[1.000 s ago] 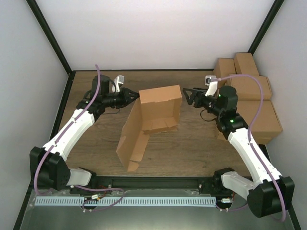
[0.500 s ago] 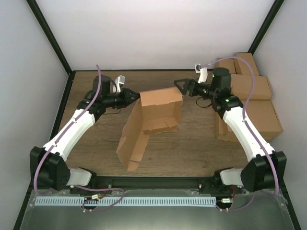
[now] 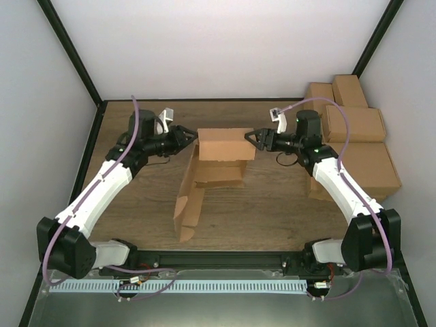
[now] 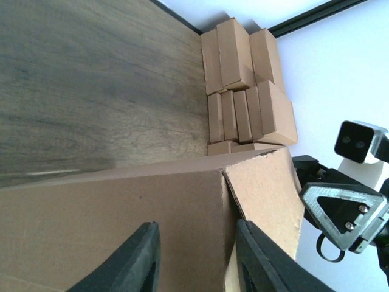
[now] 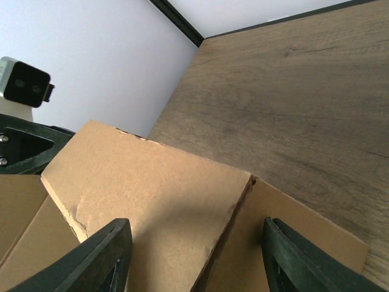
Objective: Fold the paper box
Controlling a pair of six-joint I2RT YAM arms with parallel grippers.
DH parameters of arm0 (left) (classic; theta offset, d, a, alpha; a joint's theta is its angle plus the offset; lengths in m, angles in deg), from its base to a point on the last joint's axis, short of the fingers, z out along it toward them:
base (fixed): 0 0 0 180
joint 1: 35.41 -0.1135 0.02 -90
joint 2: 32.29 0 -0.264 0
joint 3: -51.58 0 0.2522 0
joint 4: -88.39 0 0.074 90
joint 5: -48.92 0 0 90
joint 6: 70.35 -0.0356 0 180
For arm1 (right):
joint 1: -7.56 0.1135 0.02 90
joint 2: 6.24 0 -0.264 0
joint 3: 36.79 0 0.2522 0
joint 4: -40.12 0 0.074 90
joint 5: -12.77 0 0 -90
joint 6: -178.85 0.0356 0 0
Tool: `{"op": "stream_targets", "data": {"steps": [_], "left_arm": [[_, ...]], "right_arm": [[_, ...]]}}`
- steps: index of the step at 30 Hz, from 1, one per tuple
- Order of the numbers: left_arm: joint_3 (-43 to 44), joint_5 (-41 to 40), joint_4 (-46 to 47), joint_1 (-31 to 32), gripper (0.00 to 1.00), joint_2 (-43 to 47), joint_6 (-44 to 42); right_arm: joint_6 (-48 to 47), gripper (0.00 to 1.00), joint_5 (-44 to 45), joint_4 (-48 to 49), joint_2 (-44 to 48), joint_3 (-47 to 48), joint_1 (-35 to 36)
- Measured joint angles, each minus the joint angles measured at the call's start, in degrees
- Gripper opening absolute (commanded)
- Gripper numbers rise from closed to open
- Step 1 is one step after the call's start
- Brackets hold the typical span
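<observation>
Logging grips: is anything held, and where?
Nothing looks gripped: the left gripper and right gripper sit open-jawed at opposite ends of the paper box.

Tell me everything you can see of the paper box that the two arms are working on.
The paper box is plain brown cardboard, half folded: one panel stands raised across the middle of the wooden table, a lower panel lies in front of it, and a long flap runs toward the arms' bases. The left arm's fingers straddle its left end, grip unclear; the right arm's fingers stand wide apart around its right end.
</observation>
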State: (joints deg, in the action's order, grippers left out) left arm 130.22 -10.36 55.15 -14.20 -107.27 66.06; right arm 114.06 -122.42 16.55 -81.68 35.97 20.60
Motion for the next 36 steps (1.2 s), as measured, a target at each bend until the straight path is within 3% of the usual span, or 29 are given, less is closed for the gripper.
{"op": "stream_targets", "data": {"steps": [5,10,27,36], "left_arm": [[-1.27,-2.54,0.15,0.22,0.55,4.52,2.36],[-1.29,-4.13,0.5,0.28,0.62,7.28,3.5],[-2.51,-2.01,3.65,1.38,0.42,1.09,4.15],[-0.68,-3.28,2.8,2.01,0.38,-0.63,2.82]], "right_arm": [[0.68,0.58,-0.79,0.44,0.17,-1.16,0.0],[1.2,0.56,-1.22,1.31,0.15,-1.16,0.04],[1.44,0.44,-1.05,1.99,-0.17,-1.16,1.42],[-0.37,0.52,2.01,1.92,-0.46,-1.01,1.9]]}}
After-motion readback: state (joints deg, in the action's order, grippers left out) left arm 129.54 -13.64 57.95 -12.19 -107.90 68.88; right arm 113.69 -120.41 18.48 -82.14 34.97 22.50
